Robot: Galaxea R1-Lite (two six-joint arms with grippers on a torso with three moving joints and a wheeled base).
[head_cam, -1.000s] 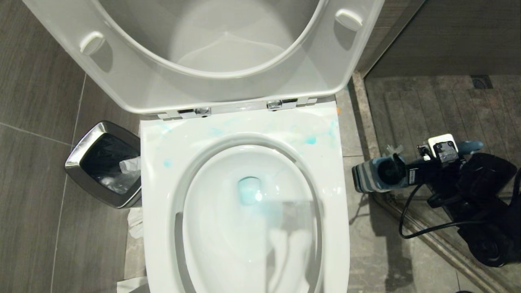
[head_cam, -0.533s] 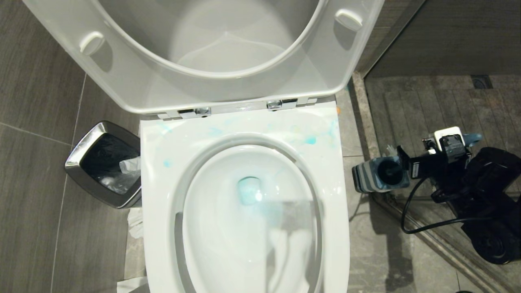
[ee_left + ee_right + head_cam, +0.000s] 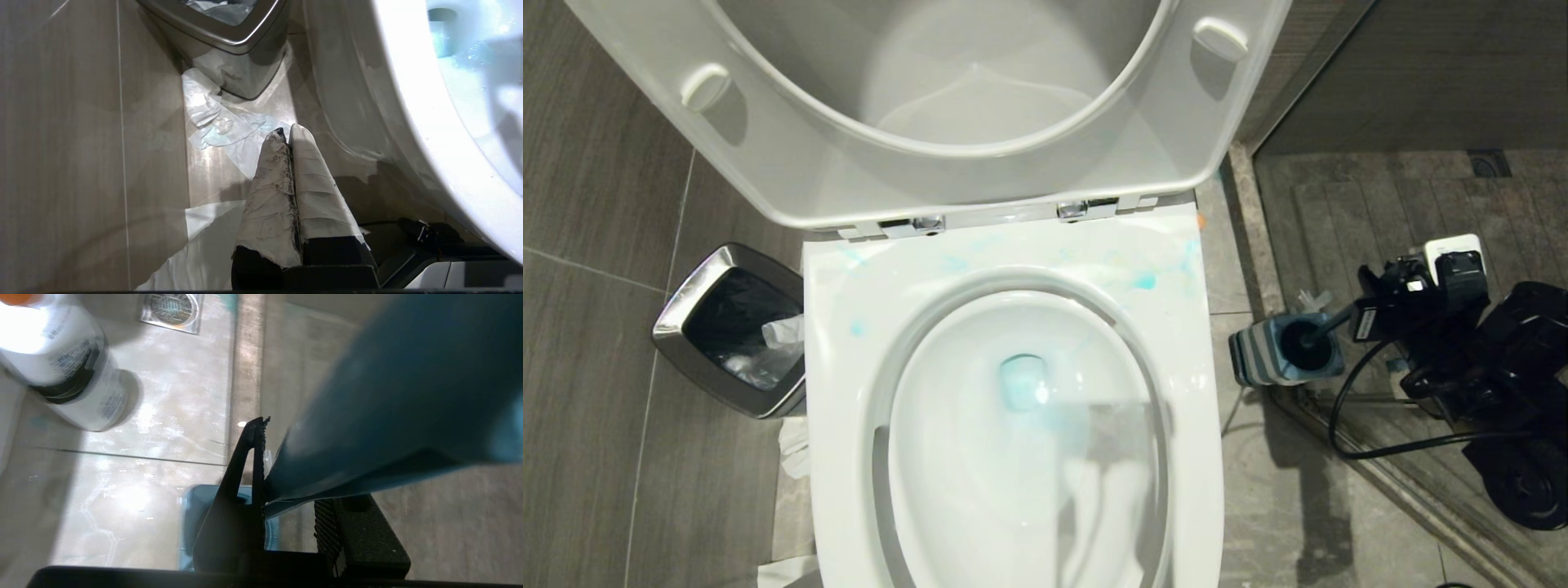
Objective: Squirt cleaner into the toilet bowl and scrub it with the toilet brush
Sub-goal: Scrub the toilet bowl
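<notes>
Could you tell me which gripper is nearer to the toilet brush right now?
Right. The right gripper is closed around the toilet brush handle above its holder; the left gripper hangs shut beside the toilet bowl, near the waste bin.

1. The toilet bowl [image 3: 1013,523] fills the middle, its seat [image 3: 792,163] raised and leaning back, two chrome hinges at its base.
2. Cleaner [image 3: 1145,281] shows as turquoise smears on the flat rim behind the opening and tints the water at the drain.
3. A chrome-rimmed bin [image 3: 686,302] with a dark liner stands on the floor [image 3: 588,408] just left of the bowl; white paper lies by its foot.
4. Right of the bowl, a striped holder [image 3: 1250,359] stands on the floor with the brush [image 3: 1303,339] head in it, handle slanting up to the right.
5. The right end effector [image 3: 1372,314] meets that handle; the dark arm and a black cable trail behind it.
</notes>
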